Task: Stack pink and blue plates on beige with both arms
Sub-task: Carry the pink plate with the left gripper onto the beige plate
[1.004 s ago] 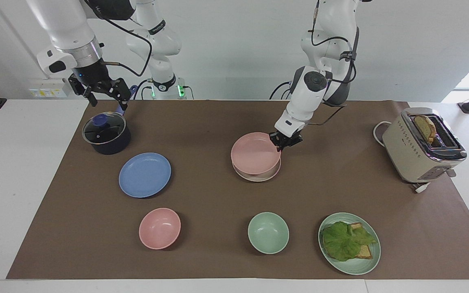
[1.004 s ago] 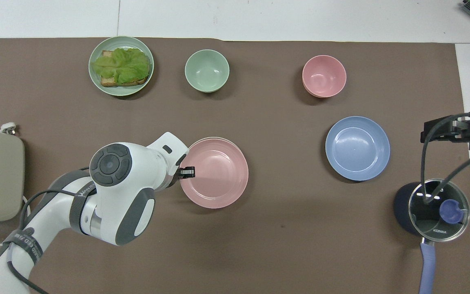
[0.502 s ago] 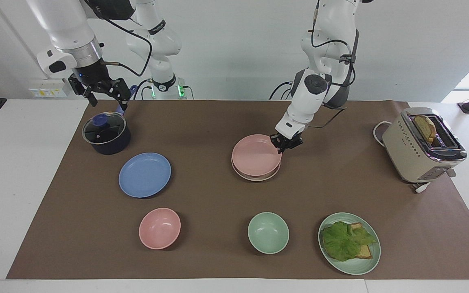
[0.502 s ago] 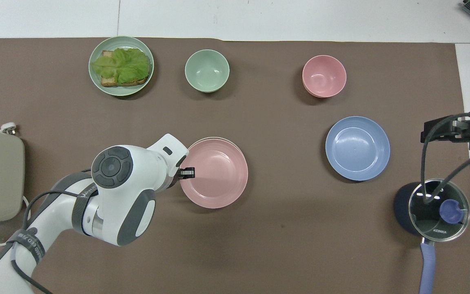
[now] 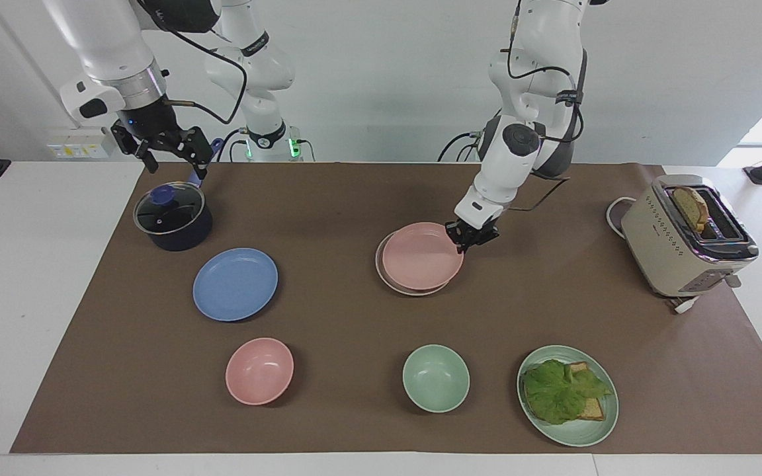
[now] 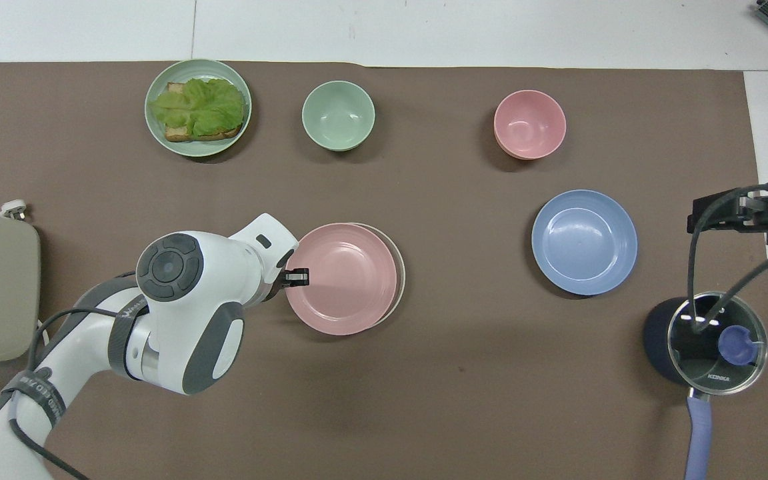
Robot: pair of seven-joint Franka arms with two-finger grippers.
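Note:
The pink plate (image 5: 421,256) (image 6: 341,279) lies on the beige plate (image 5: 380,268) (image 6: 399,280), shifted toward the left arm's end of the table so a beige crescent shows. My left gripper (image 5: 465,239) (image 6: 299,277) is shut on the pink plate's rim at the edge toward the left arm's end. The blue plate (image 5: 235,284) (image 6: 584,241) rests alone on the brown mat toward the right arm's end. My right gripper (image 5: 176,165) hangs open in the air toward the right arm's end and holds nothing.
A dark pot with a glass lid (image 5: 172,215) stands nearer to the robots than the blue plate. A pink bowl (image 5: 259,371), a green bowl (image 5: 435,378) and a green plate with lettuce and toast (image 5: 567,395) line the farthest row. A toaster (image 5: 685,235) sits at the left arm's end.
The left gripper lowered the tilted pink plate onto the beige plate and pulled it a little toward the left arm's end. The right arm has not moved.

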